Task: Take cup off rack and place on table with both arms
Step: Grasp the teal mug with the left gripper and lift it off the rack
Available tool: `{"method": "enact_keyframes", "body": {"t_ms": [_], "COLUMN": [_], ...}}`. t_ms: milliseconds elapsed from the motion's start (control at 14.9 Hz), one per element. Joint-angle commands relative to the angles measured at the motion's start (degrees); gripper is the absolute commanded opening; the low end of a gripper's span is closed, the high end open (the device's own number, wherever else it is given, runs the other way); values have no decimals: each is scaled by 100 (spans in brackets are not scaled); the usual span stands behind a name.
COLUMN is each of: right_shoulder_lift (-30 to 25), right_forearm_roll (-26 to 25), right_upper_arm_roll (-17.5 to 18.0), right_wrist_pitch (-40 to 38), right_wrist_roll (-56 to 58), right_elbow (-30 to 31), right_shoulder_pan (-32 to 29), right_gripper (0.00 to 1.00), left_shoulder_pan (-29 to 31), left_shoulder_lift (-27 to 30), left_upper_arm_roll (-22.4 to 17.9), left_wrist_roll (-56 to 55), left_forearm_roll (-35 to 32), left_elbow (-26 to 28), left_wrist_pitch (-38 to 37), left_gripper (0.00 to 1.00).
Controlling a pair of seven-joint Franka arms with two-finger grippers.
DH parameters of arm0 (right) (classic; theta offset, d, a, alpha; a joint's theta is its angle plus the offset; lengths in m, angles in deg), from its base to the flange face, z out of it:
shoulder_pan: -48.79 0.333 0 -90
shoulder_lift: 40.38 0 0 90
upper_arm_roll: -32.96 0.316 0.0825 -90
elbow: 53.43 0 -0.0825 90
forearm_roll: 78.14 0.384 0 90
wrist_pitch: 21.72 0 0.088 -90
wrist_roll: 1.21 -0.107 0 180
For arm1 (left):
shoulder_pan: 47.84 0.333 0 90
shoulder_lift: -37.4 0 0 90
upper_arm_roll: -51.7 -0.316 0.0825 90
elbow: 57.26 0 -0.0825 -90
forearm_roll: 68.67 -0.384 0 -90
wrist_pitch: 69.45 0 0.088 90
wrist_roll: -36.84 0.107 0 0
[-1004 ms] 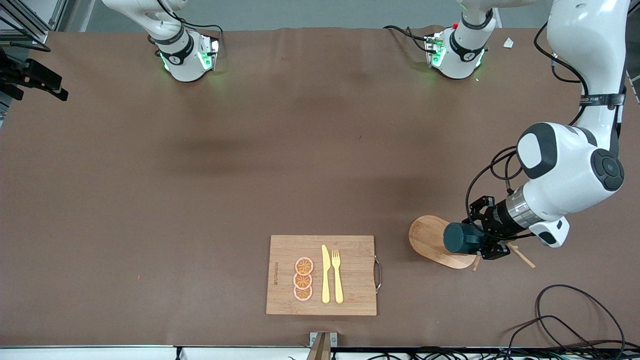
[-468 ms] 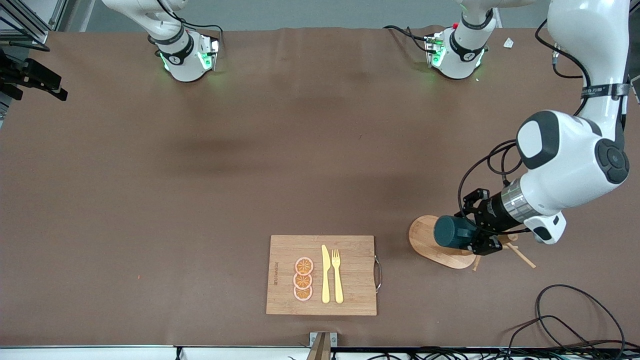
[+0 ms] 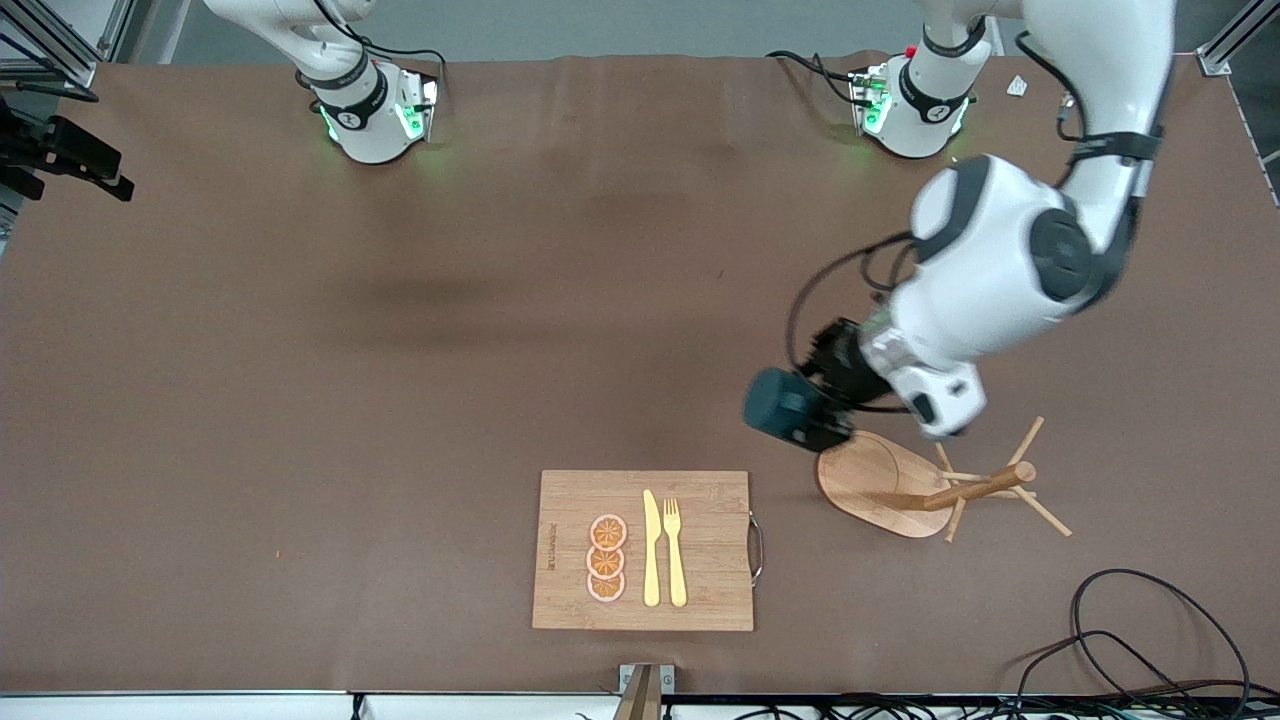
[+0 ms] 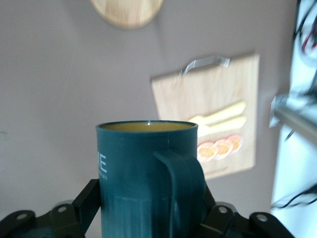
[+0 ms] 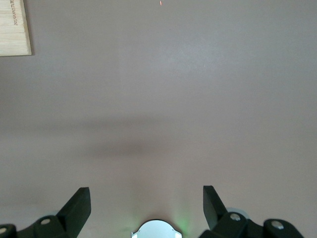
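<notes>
The small dark teal-green cylindrical cup (image 3: 783, 409) is pinched by its sides in the left gripper (image 3: 815, 415), over the brown table (image 3: 400, 350) at eleven o'clock of the light wooden rack (image 3: 905, 485). It is judged rigid, light, possibly slippery; pale lettering is unreadable. The right gripper (image 5: 146, 206) waits, spread.

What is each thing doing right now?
cup: off its rack, held in the air.
left gripper: shut on the cup.
right gripper: open, empty, waiting over the table.
rack: upright, bare pegs.
cutting board: flat, carrying toy food and cutlery.
</notes>
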Motion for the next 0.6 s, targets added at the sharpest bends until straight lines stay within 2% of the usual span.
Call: {"method": "enact_keyframes", "body": {"t_ms": [0, 201, 401, 535], "right_shoulder_lift": [-28, 42, 60, 60], "right_forearm_roll": [-20, -29, -20, -20], "right_upper_arm_roll": [14, 5, 5, 5], "right_wrist_pitch": [-10, 16, 51, 60], "right_wrist_roll": [-8, 1, 1, 1], "right_elbow": [-9, -9, -9, -9], "right_shoulder_pan": [-52, -87, -88, -96], "right_gripper": [100, 100, 100, 100], "left_shoulder_pan": [-663, -1401, -2078, -2543], "left_shoulder_lift": [-285, -750, -1137, -1418], "left_upper_arm_roll": [-36, -123, -247, -352], "left_wrist_roll": [-125, -160, -598, -617], "left_forearm_roll": [-464, -1025, -1930, -2842], "left_elbow": [-308, -669, -696, -696], "left_wrist_pitch": [104, 226, 849, 974], "left_gripper": [64, 64, 64, 64]}}
